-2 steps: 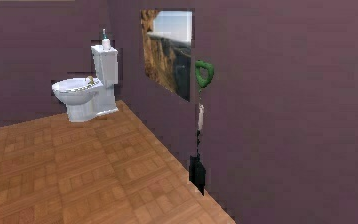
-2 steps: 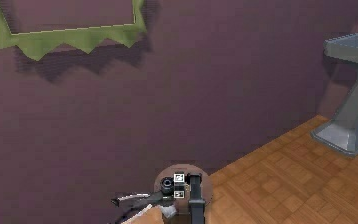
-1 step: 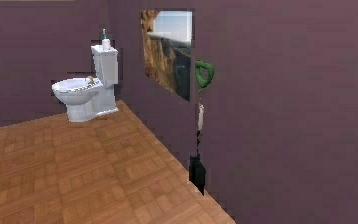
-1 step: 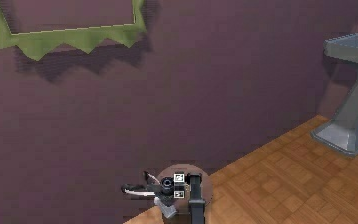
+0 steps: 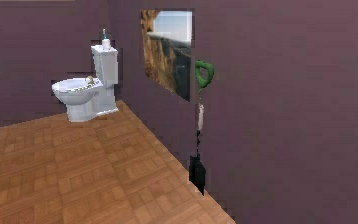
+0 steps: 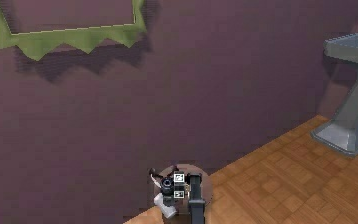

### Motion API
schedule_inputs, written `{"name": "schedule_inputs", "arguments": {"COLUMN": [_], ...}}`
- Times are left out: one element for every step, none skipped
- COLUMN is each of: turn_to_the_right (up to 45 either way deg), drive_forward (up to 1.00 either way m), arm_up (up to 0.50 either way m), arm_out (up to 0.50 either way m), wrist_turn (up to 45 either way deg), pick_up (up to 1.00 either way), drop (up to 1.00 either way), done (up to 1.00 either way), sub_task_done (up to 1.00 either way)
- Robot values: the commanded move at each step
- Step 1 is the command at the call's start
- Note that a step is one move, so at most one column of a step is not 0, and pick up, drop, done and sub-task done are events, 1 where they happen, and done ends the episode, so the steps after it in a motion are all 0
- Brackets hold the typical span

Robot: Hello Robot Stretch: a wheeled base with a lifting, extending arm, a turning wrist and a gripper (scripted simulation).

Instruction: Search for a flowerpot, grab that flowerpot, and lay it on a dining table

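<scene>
The dark arm (image 6: pixel 196 205) rises from the arm side view's bottom edge in front of a purple wall. The gripper (image 6: pixel 157 188) sits left of the two white marked squares, low in that view. A dull brown rounded shape (image 6: pixel 186 168) shows right behind the gripper and the arm's end, where wall meets floor. I cannot make out what it is, nor whether the gripper holds anything. In the forward view a small white and green thing (image 5: pixel 106 42) stands on the toilet tank.
A white toilet (image 5: pixel 90 88) stands in the far corner on wood floor (image 5: pixel 77 180). On the purple wall to the forward view's right are a landscape picture (image 5: pixel 168 52) and a leaning green-handled tool (image 5: pixel 200 120). The arm side view holds a green-framed mirror (image 6: pixel 72 38) and a grey pedestal sink (image 6: pixel 349 90).
</scene>
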Motion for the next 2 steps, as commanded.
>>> {"name": "schedule_inputs", "arguments": {"turn_to_the_right": [0.0,0.0], "drive_forward": [0.00,0.00], "arm_up": [-0.30,0.00], "arm_out": [0.00,0.00], "wrist_turn": [0.0,0.0], "pick_up": [0.00,1.00], "drop": [0.00,0.00], "done": [0.00,0.00], "sub_task_done": [0.00,0.00]}}
